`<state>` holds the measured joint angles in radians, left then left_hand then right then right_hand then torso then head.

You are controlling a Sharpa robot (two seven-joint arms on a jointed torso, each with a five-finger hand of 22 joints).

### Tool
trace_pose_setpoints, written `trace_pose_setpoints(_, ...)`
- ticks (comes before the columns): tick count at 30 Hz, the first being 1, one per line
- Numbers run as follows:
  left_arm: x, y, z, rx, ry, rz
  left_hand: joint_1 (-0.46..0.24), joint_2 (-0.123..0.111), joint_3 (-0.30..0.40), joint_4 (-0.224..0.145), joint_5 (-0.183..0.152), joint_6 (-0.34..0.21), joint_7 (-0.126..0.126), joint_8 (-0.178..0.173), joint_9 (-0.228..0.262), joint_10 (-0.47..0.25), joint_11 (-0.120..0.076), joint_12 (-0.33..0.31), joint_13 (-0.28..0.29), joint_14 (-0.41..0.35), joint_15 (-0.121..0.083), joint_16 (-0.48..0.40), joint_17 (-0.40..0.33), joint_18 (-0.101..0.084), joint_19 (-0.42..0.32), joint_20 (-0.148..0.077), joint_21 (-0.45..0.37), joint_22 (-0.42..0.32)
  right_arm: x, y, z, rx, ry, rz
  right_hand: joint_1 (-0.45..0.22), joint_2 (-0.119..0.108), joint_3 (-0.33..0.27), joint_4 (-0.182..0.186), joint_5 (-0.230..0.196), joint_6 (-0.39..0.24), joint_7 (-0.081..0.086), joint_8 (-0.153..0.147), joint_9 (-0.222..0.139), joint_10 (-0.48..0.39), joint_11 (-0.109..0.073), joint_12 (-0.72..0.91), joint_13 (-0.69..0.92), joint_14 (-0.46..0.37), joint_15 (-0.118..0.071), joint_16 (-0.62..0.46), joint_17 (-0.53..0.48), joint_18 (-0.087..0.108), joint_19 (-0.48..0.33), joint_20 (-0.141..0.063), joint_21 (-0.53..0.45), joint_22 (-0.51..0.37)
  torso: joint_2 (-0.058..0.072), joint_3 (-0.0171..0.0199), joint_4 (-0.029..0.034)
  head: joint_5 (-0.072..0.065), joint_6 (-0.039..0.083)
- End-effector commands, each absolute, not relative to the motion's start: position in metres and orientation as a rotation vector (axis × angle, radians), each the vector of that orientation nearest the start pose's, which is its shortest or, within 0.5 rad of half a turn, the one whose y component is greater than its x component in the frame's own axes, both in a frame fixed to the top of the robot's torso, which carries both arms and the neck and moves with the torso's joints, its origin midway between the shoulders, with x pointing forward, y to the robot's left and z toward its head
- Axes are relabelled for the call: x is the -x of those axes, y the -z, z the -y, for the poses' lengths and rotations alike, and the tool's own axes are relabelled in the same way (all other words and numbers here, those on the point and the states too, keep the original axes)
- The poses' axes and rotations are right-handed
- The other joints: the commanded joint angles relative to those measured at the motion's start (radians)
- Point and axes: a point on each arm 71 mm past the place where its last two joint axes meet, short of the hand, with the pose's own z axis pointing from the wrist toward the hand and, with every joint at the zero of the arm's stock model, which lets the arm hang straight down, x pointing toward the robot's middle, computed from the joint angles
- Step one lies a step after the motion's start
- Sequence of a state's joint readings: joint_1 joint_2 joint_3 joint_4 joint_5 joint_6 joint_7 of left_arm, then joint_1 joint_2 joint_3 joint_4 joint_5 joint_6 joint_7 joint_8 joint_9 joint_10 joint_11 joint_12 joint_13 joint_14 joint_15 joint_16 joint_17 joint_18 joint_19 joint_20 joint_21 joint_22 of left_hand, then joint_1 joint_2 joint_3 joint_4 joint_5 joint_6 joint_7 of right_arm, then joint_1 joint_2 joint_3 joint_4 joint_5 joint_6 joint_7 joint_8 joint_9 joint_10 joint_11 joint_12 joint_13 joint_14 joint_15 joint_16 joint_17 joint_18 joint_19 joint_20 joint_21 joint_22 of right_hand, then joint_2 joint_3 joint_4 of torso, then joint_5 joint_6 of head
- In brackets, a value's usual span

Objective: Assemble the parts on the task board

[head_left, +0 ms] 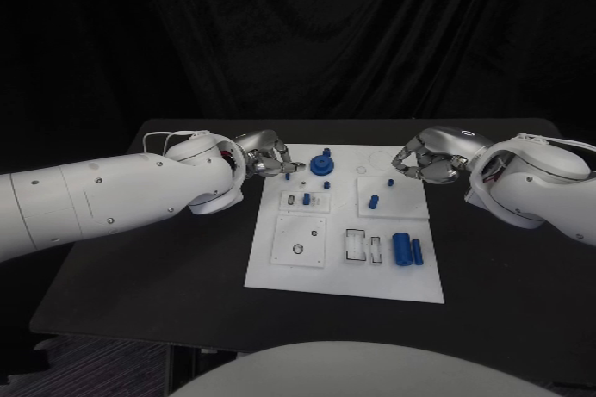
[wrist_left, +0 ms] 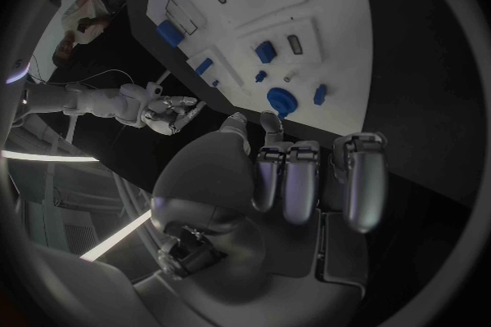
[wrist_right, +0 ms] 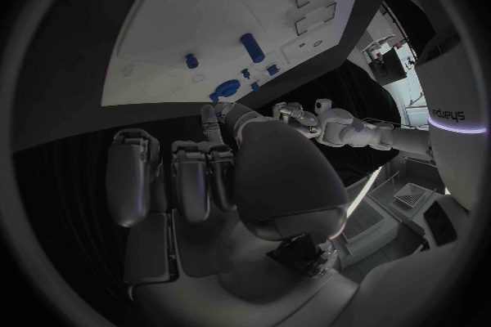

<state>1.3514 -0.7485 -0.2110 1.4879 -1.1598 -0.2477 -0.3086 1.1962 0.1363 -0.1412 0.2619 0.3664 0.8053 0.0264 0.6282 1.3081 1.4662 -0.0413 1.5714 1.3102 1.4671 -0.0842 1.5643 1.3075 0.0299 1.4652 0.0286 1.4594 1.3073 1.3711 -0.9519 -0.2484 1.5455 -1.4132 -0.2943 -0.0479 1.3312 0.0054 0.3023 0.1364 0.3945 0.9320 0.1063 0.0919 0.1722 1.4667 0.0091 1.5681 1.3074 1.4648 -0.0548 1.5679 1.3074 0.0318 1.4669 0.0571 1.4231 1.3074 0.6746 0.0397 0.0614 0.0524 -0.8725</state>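
Your task board (head_left: 345, 281) is lying nearest, while both curled, empty hands, left hand (head_left: 266, 154) and right hand (head_left: 426, 164), are flanking its far end, seemingly readying.

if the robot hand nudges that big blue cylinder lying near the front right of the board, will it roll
Probably: the big blue cylinder lies on its round side on the flat task board. The thinner blue piece beside it might stop it. It looks rigid, likely plastic, so it shouldn't bend.
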Motion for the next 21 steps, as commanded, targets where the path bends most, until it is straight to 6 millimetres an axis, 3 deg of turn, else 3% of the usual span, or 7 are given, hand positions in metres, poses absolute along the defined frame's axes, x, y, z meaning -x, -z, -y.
trace_pose_setpoints(1, -0.51, 0.187, -0.187, 0.049, 0.524, -1.917, 0.017, -0.002, 0.009, 0.005, -0.009, -0.014, 0.001, -0.009, 0.022, 0.105, 0.001, -0.001, 0.261, 0.104, -0.003, 0.006, 0.263, -0.005, 0.06, -0.005, 0.004, 0.23, -0.48, 0.178, 0.25, 0.217, -0.547, -1.72, -0.007, 0.0, 0.006, -0.003, 0.004, -0.004, -0.003, -0.006, -0.001, 0.104, -0.002, 0.003, 0.263, 0.106, 0.0, 0.003, 0.263, 0.007, 0.025, 0.0, 0.0, 0.212, 0.001, -0.0016, 0.0008, 0.001, 0.0)
trace_pose_setpoints(3, -0.517, 0.188, -0.191, 0.055, 0.496, -1.924, 0.032, 0.0, 0.022, 0.009, -0.047, -0.027, 0.005, -0.016, 0.023, 0.105, 0.004, -0.001, 0.261, 0.104, -0.001, 0.006, 0.263, -0.005, 0.062, -0.003, 0.008, 0.231, -0.48, 0.178, 0.249, 0.218, -0.548, -1.72, -0.007, 0.0, 0.006, -0.003, 0.004, -0.004, -0.003, -0.006, -0.001, 0.104, -0.002, 0.003, 0.263, 0.106, 0.0, 0.003, 0.263, 0.007, 0.025, 0.0, 0.0, 0.212, 0.002, -0.0024, -0.0008, 0.003, 0.0)
trace_pose_setpoints(11, -0.539, 0.194, -0.199, 0.072, 0.39, -1.973, 0.031, -0.011, 0.026, 0.023, -0.063, -0.049, 0.015, -0.032, 0.022, 0.105, 0.012, -0.001, 0.261, 0.104, 0.004, 0.006, 0.263, -0.009, 0.068, 0.001, 0.022, 0.235, -0.48, 0.179, 0.249, 0.221, -0.552, -1.723, -0.007, 0.001, 0.006, -0.003, 0.005, -0.004, -0.003, -0.006, -0.001, 0.104, -0.002, 0.003, 0.263, 0.106, 0.0, 0.003, 0.263, 0.006, 0.026, 0.0, 0.001, 0.212, 0.003, -0.0042, -0.0006, 0.003, 0.0)
trace_pose_setpoints(17, -0.548, 0.198, -0.199, 0.067, 0.344, -2.013, -0.011, -0.007, 0.014, 0.028, -0.143, -0.038, 0.021, -0.039, 0.021, 0.105, 0.019, -0.001, 0.261, 0.104, 0.011, 0.006, 0.263, -0.009, 0.069, 0.008, 0.024, 0.236, -0.48, 0.18, 0.248, 0.224, -0.555, -1.725, -0.007, 0.001, 0.007, -0.003, 0.005, -0.003, -0.003, -0.006, -0.001, 0.104, -0.002, 0.003, 0.263, 0.106, 0.0, 0.003, 0.263, 0.006, 0.026, 0.0, 0.002, 0.213, 0.002, -0.0011, -0.0023, 0.005, 0.0)
trace_pose_setpoints(21, -0.552, 0.202, -0.195, 0.046, 0.325, -2.055, -0.061, -0.001, -0.005, 0.029, -0.196, -0.015, 0.019, -0.05, 0.013, 0.105, 0.018, -0.001, 0.261, 0.104, 0.012, 0.006, 0.263, -0.009, 0.07, 0.01, 0.026, 0.236, -0.479, 0.18, 0.247, 0.224, -0.558, -1.721, -0.007, 0.001, 0.007, -0.003, 0.005, -0.003, -0.003, -0.006, -0.001, 0.104, -0.002, 0.003, 0.263, 0.106, 0.0, 0.003, 0.263, 0.006, 0.026, 0.0, 0.002, 0.213, 0.002, -0.0012, -0.0004, 0.004, 0.0)
